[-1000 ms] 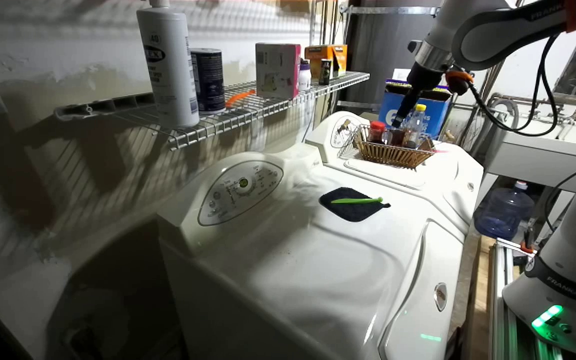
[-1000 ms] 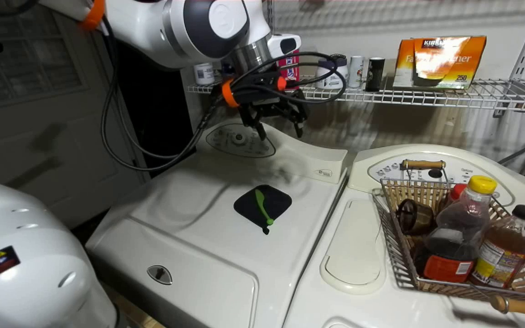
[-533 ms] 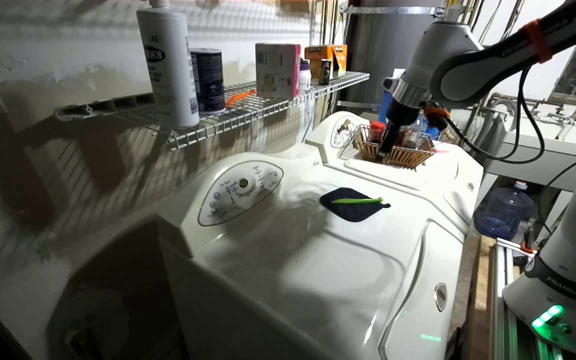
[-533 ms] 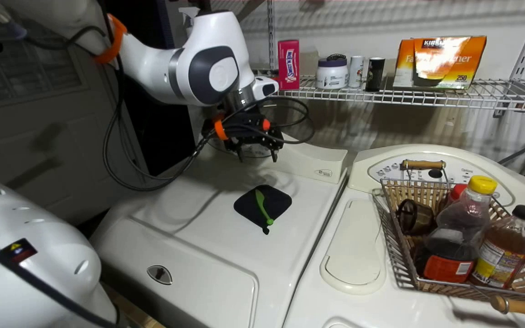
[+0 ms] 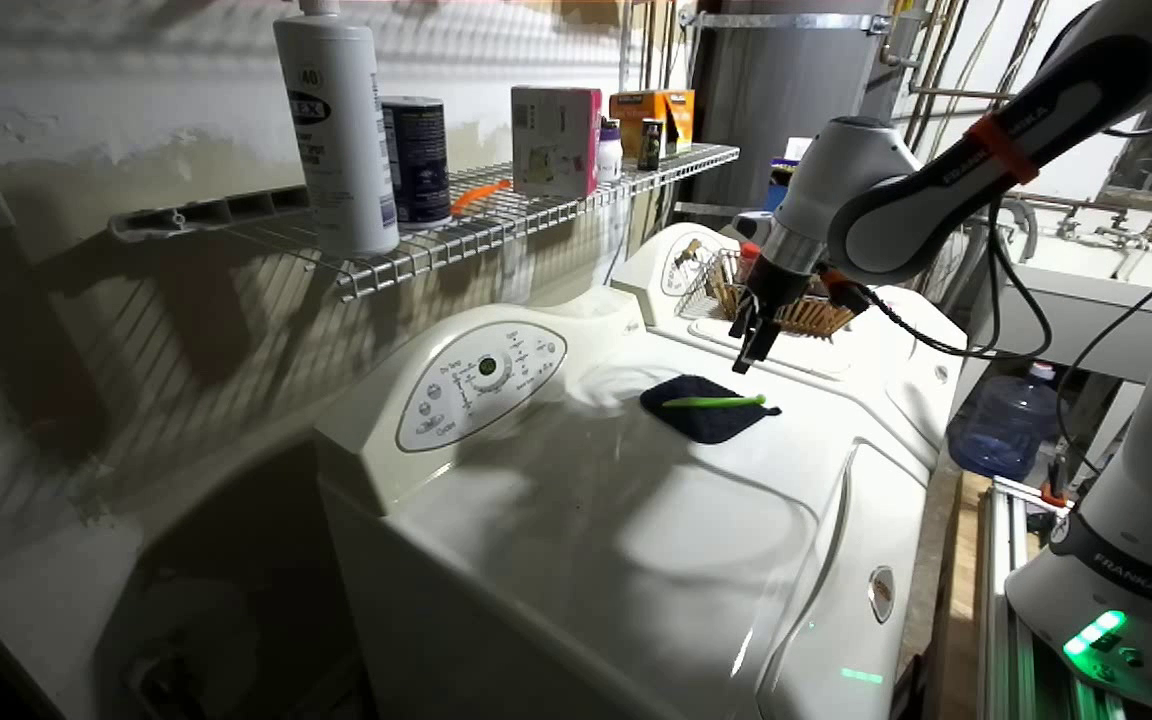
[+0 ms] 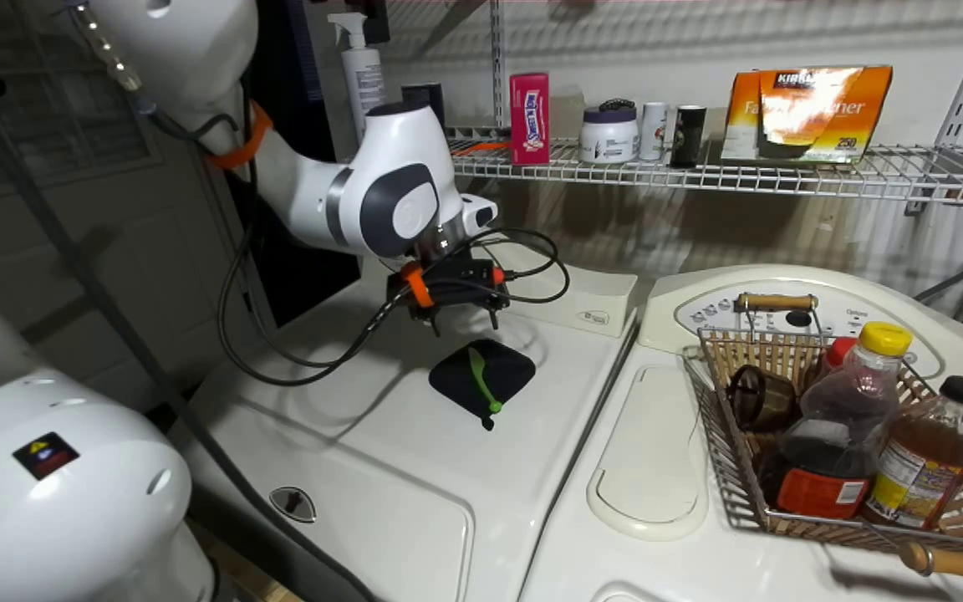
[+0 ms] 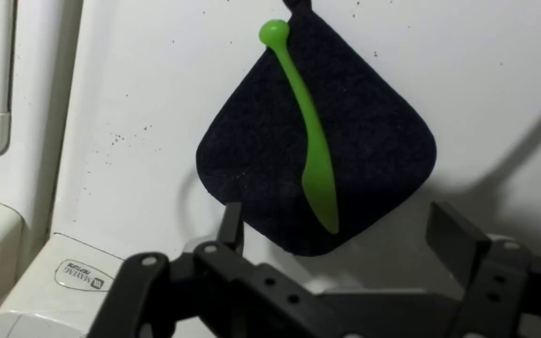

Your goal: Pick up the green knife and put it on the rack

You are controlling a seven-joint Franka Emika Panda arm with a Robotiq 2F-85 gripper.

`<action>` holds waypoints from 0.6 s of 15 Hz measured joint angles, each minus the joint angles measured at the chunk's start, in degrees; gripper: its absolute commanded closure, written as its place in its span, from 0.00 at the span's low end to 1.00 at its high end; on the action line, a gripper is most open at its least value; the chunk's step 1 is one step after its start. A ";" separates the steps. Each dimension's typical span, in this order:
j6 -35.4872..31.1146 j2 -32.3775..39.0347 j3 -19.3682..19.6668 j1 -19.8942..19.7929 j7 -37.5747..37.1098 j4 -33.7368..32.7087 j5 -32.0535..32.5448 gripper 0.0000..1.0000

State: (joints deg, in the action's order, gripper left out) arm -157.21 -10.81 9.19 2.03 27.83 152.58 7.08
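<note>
The green knife (image 5: 711, 402) lies on a dark square pad (image 5: 701, 430) on top of the white washer. It also shows in an exterior view (image 6: 480, 374) and in the wrist view (image 7: 317, 150), its blade tip towards my gripper and its round handle end farther away. My gripper (image 7: 335, 209) is open and empty, with its fingers (image 7: 231, 224) wide apart. In both exterior views the gripper (image 5: 747, 352) (image 6: 466, 329) hovers above the machine at the pad's back side, not touching the knife. The rack (image 5: 526, 222) is the wire shelf on the wall, also in an exterior view (image 6: 782, 182).
The rack holds a white spray bottle (image 5: 336, 140), a dark can (image 5: 418, 160), a pink box (image 6: 529, 117), a white jar (image 6: 608, 138) and an orange box (image 6: 858, 117). A basket (image 6: 724, 443) with bottles stands on the neighbouring machine. The control panel (image 5: 481, 385) rises behind the pad.
My gripper has come down from near rack height to low above the machine, towards the pad. It stays open. The knife and pad have not moved.
</note>
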 measured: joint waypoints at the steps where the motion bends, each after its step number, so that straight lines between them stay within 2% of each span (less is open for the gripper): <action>1: -0.72 1.00 0.08 0.06 1.85 0.05 -0.62 0.00; 6: -0.80 5.09 0.24 -0.46 6.97 0.09 -1.43 0.00; 8: -0.80 6.35 0.24 -0.96 7.95 0.08 -1.43 0.12; 9: -0.80 6.87 0.24 -1.23 8.48 0.06 -1.43 0.23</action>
State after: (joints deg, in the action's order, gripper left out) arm -158.01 -3.93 9.43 0.80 36.31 152.64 5.65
